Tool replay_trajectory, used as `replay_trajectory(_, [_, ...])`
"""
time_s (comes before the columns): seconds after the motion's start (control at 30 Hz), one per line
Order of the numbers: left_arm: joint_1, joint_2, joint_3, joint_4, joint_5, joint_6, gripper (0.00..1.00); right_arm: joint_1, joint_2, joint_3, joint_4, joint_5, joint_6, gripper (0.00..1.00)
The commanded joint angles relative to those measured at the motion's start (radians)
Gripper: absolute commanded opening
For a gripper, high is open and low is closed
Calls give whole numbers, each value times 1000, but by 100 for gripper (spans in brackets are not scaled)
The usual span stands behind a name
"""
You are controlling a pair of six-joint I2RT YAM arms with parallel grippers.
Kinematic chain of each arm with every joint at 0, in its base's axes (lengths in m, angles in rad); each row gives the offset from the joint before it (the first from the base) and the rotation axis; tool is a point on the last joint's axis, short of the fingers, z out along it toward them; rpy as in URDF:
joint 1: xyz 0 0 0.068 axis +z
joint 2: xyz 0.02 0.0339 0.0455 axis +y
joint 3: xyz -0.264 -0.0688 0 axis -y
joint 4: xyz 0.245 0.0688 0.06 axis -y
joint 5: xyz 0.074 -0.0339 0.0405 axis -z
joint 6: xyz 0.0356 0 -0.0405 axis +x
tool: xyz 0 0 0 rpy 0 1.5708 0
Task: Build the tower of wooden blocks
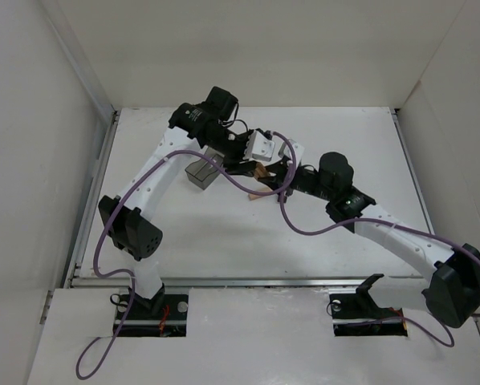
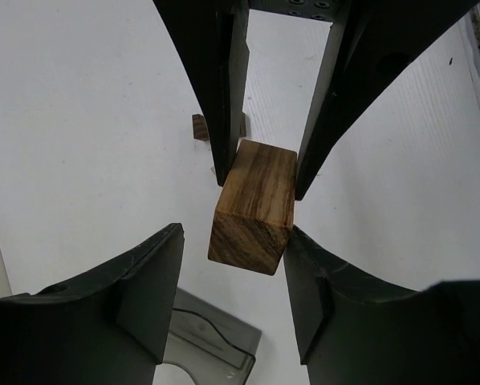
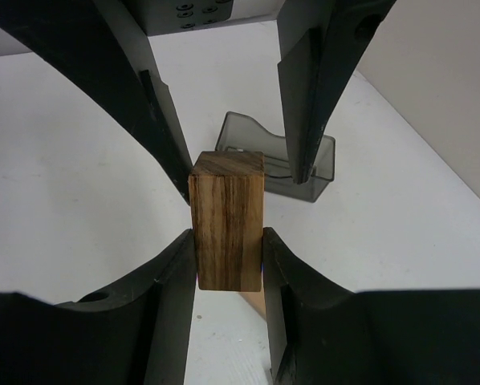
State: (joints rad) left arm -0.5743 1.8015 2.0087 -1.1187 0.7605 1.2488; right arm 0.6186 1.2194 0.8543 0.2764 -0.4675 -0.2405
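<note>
A striped light and dark brown wood block (image 3: 228,220) is clamped between the fingers of my right gripper (image 3: 228,234), held off the white table. In the left wrist view the same block (image 2: 254,204) sits between the spread fingers of my left gripper (image 2: 233,233). The right finger (image 2: 316,281) is at its corner and the left finger stands apart. The two grippers meet mid-table, left gripper (image 1: 244,165) and right gripper (image 1: 278,171), with the block (image 1: 262,170) between them. A tiny dark brown block (image 2: 200,127) lies on the table beyond. A tan piece (image 3: 256,301) shows under the held block.
A translucent grey plastic bin (image 1: 201,172) stands on the table just left of the grippers; it also shows in the left wrist view (image 2: 212,341) and the right wrist view (image 3: 320,172). White walls enclose the table on the left, back and right.
</note>
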Motion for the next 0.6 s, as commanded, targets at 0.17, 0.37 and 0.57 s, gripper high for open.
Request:
replay_trajectory(0.17, [-4,-42,-5,-10,79,-8,35,23,-18,0,67,-7,-5,0])
replay_trajectory(0.37, [-4,-42,-65,0,56,-69,0,23,-18,0,76,39,39,19])
replay_trajectory(0.57, [-4,-51,-165,114,-93,-190,0,23,-18,0,66,134,137,75])
